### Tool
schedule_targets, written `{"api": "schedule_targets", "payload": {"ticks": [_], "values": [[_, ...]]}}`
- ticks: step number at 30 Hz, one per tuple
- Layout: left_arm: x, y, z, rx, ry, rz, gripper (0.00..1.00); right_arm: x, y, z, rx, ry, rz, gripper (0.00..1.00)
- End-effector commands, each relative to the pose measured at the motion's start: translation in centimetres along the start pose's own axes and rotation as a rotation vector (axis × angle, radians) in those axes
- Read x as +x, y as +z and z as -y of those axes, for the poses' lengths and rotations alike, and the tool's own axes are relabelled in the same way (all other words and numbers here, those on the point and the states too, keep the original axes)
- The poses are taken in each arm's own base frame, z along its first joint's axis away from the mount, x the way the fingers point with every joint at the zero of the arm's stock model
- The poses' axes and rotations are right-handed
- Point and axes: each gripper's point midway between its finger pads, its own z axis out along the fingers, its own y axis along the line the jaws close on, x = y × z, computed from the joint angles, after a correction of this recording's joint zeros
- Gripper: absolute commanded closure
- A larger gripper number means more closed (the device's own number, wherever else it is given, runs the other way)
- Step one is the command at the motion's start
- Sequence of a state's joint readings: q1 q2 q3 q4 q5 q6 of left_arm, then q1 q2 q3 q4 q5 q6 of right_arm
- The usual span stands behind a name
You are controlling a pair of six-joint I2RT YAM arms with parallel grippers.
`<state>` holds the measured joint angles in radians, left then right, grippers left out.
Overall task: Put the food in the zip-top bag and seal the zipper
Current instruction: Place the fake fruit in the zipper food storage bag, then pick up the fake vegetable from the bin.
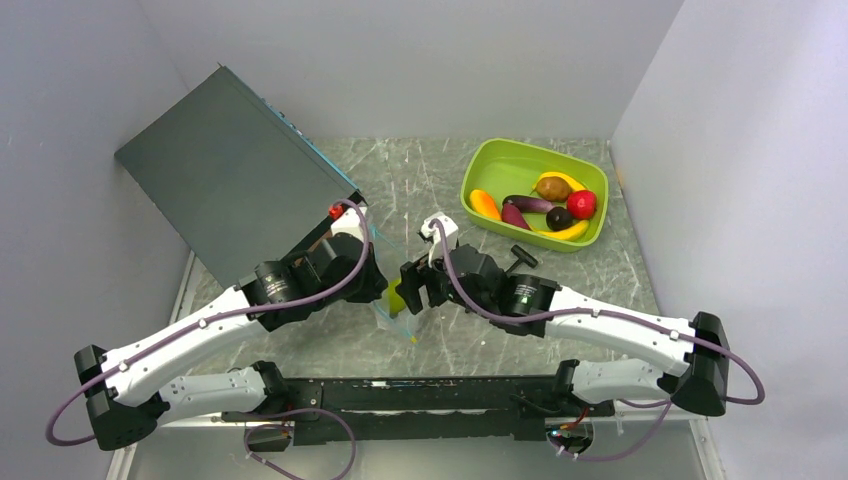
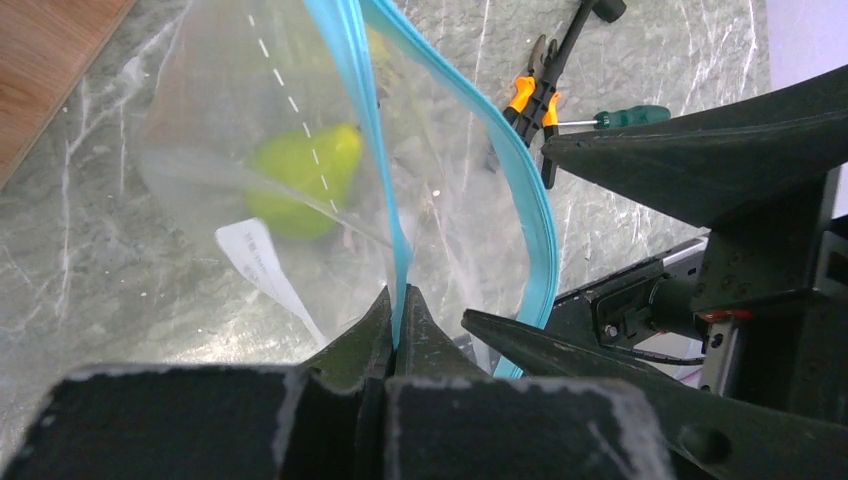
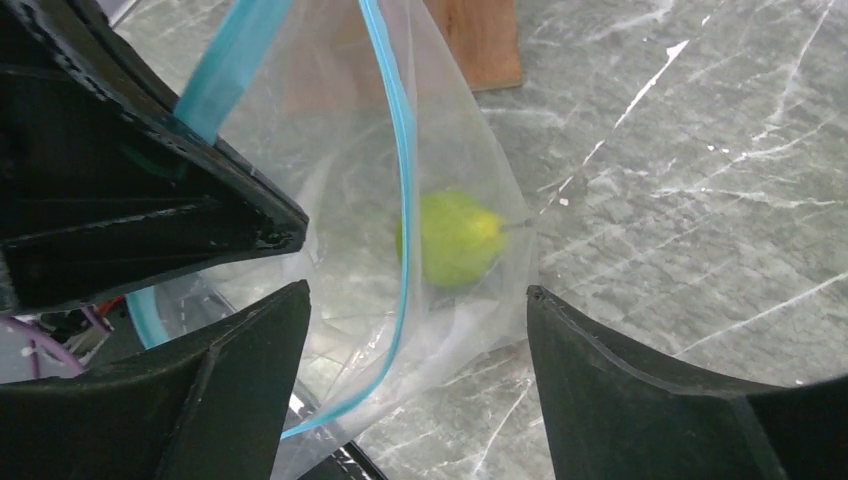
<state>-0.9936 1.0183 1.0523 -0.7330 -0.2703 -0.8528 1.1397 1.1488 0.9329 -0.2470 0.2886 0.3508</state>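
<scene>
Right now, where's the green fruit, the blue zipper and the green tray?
green fruit (image 3: 455, 238): right wrist view, its middle.
zipper (image 2: 362, 120): left wrist view, nearer strip.
tray (image 1: 510, 172): top view, bare floor.

Clear bag (image 2: 200, 100), blue-green zipper (image 3: 408, 200); yellow-green fruit (image 3: 455, 238); lime tray (image 1: 510, 160).

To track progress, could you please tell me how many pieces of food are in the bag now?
1: a green fruit sits near the bottom of the zip-top bag; folds in the plastic could hide another.
</scene>
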Motion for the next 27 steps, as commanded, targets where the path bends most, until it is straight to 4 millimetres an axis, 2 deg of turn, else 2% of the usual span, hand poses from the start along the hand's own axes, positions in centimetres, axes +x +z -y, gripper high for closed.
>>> {"api": "schedule_targets", "payload": {"ticks": [1,6,9,14,17,20,22,25,27], "values": [[-1.9,-1.2,1.2,0.030,-0.002,0.046,1.00,-3.2,-1.6,-1.4,-0.060,0.036,0.067,0.18],[-1.6,-1.4,0.6,0.010,-0.003,0.040,1.00,-5.1,-3.5,-2.1,-0.121,0.051,0.135,0.12],[-1.2,-1.4,0.0,0.002,-0.014,0.043,1.00,-6.7,-4.7,-1.8,-0.106,0.045,0.174,0.11],[-1.5,-1.9,-0.5,-0.006,-0.025,0.068,1.00,-9.6,-6.1,0.2,-0.014,0.024,0.255,0.05],[-1.7,-2.1,-0.6,-0.013,-0.025,0.075,1.00,-12.2,-6.7,1.9,0.048,0.030,0.309,0.04],[-1.5,-1.7,-0.2,0.004,-0.025,0.066,1.00,-15.3,-7.1,5.7,0.149,0.111,0.375,0.04],[-1.3,-1.6,0.1,0.017,-0.020,0.055,1.00,-16.7,-7.3,9.4,0.233,0.211,0.424,0.02],[-1.1,-1.4,0.2,0.010,-0.008,0.036,1.00,-17.5,-7.6,16.2,0.429,0.332,0.498,0.01],[-1.2,-1.5,0.4,0.010,-0.002,0.031,1.00,-17.0,-7.2,19.5,0.521,0.378,0.513,0.01]]}}
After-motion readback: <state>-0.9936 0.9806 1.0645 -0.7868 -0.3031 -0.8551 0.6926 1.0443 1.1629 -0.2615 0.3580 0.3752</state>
